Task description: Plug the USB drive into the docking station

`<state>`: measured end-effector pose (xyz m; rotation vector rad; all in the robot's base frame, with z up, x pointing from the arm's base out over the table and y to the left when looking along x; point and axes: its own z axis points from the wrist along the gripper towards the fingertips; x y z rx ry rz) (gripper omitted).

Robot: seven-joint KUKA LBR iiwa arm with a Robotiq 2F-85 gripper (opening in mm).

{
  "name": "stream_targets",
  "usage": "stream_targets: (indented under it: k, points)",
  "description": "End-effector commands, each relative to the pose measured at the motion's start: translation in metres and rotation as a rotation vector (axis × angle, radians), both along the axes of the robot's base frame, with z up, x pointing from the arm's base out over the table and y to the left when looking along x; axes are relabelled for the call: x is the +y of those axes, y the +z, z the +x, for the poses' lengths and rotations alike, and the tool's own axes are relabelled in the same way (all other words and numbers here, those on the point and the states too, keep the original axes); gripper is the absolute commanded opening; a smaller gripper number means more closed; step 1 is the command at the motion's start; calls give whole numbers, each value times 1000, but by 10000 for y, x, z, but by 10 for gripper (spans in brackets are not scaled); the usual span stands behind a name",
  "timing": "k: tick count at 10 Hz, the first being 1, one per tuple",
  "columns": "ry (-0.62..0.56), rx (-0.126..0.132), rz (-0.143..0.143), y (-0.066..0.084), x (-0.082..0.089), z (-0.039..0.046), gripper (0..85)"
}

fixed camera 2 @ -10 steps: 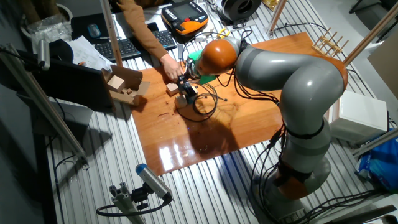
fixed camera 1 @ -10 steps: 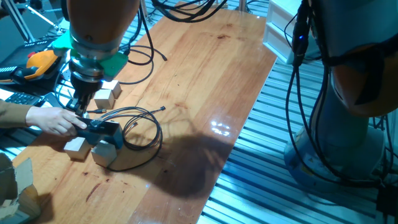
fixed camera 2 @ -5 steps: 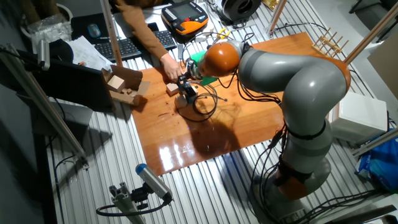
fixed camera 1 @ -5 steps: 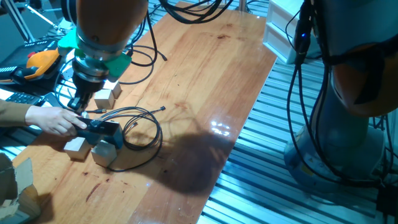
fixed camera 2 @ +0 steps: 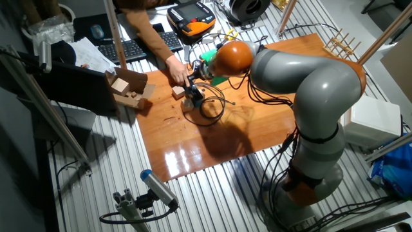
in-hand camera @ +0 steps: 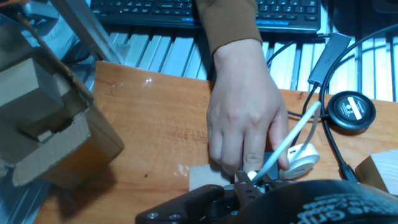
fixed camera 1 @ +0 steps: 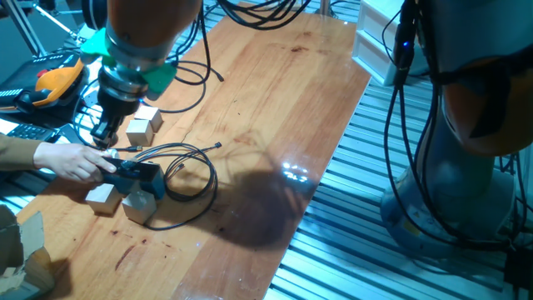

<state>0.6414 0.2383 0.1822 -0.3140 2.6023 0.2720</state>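
Tool (fixed camera 1: 102,140) hangs just above the docking station (fixed camera 1: 137,175), fingers nearly closed on a small white item. A person's hand (in-hand camera: 245,118) sits below the tool, on the dock. USB drive not identifiable. Best approach: line up with the port, descend slowly, avoid the hand and cables (fixed camera 1: 187,154).

Keyboard (in-hand camera: 205,12), cardboard box (in-hand camera: 46,118), black puck (in-hand camera: 351,110).

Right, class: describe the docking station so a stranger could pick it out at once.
Start at the wooden table and go to the end where a person's hand reaches in. The docking station lies at its fingertips: a flat dark box trailing thin black cables, unlike the pale wooden cubes beside it.
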Motion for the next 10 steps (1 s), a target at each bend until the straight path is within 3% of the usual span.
stream_targets:
  k: [1,5,6,9,10]
  points:
    - [4,2,-17,11,2,-5,0]
    - [43,110,-22,155,-26,-54,0]
    - [46,111,-23,175,-27,-70,0]
    - [59,120,7,218,-54,-54,0]
    - [67,113,2,228,-66,-49,0]
